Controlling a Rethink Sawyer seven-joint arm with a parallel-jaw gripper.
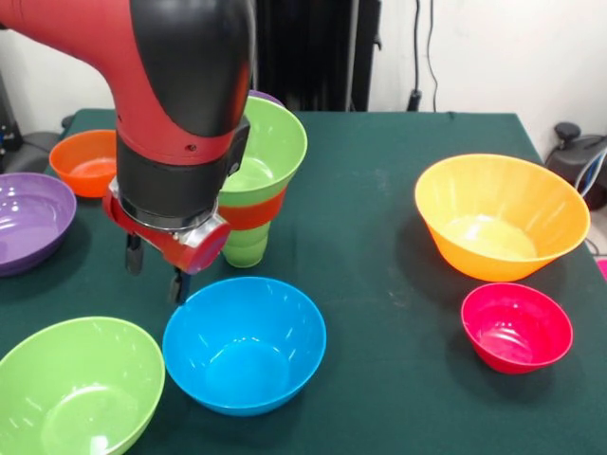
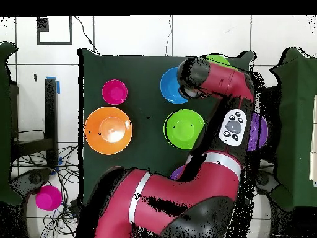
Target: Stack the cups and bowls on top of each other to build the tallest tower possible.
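The tower (image 1: 258,180) stands at the table's middle-left: a light-green cup (image 1: 246,248) at the base, an orange-red bowl (image 1: 256,210) on it and a lime-green bowl (image 1: 270,147) on top; from above only that green bowl (image 2: 184,128) shows. My gripper (image 1: 155,270) hangs open and empty just left of the tower, above the far-left rim of the blue bowl (image 1: 244,343). In the overhead view the arm hides the gripper, and the blue bowl (image 2: 168,85) lies partly under the arm.
On the green-clothed table (image 1: 379,190) stand a lime-green bowl (image 1: 81,384), a purple bowl (image 1: 28,220), a small orange-red bowl (image 1: 87,161), a large orange bowl (image 1: 501,216) and a small pink-red bowl (image 1: 517,327). A purple rim (image 1: 266,96) peeks behind the tower.
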